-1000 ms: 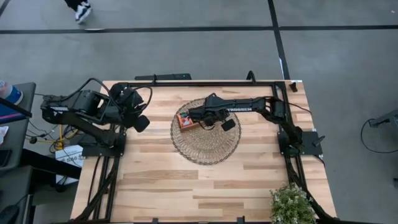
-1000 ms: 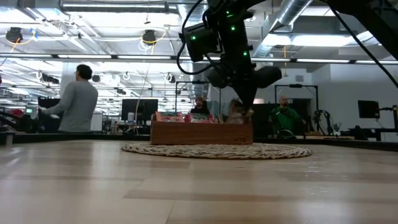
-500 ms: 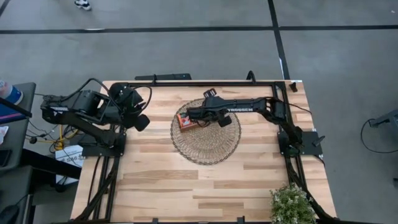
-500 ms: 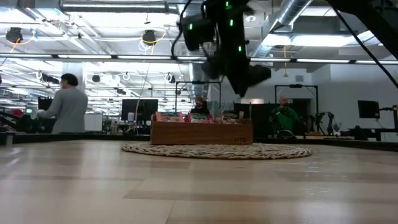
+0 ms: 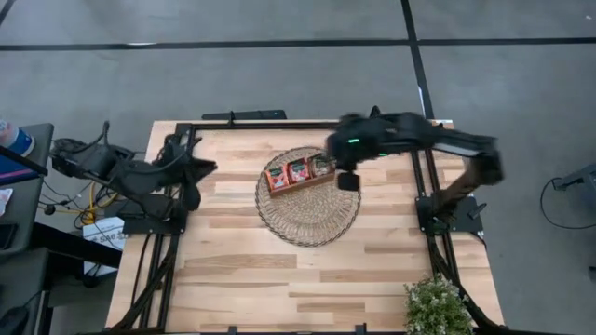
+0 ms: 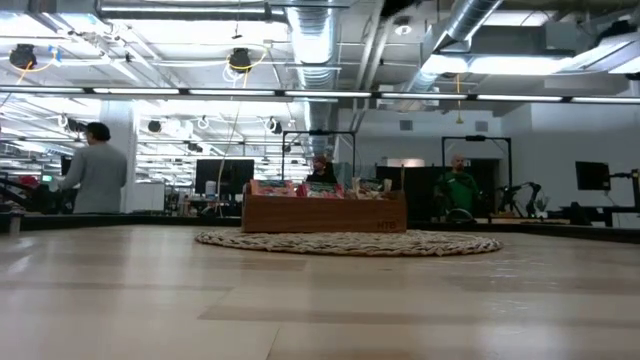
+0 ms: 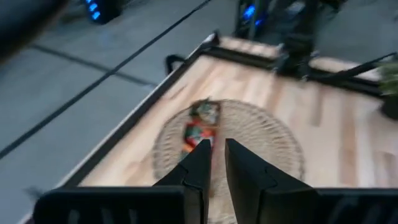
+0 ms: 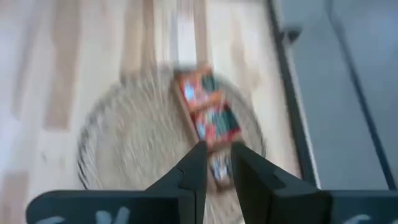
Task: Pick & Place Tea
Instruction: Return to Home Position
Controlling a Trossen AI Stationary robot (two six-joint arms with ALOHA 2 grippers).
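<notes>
Both arms are withdrawing from the work area. The right gripper [image 8: 217, 152], which a second ago was hanging low over the right section of the wooden tray [image 5: 298, 182], is now riding high beside the tray's right end as its arm swings up and back toward the far right of the table [image 5: 279, 279]. It is no longer appearing in the low view, where it filled the middle a moment earlier. Its fingers [image 8: 194, 168] are standing close together with only a narrow slit between them, and they are carrying nothing. The left gripper [image 7: 217, 149] is also pulling back, its arm folding down toward its base at the far left edge; its fingers are likewise showing a narrow gap and holding nothing. With the right arm out of the way, all three compartments of the tray are lying uncovered. The tea [image 5: 298, 170] is sitting inside them, sachet tops showing above the tray wall in the low view, and the tray is resting on the far half of the woven mat [image 5: 307, 219]. No loose sachet is showing on the mat or on the bare wood, so the placing appears complete and only the return to rest seems to be running.
</notes>
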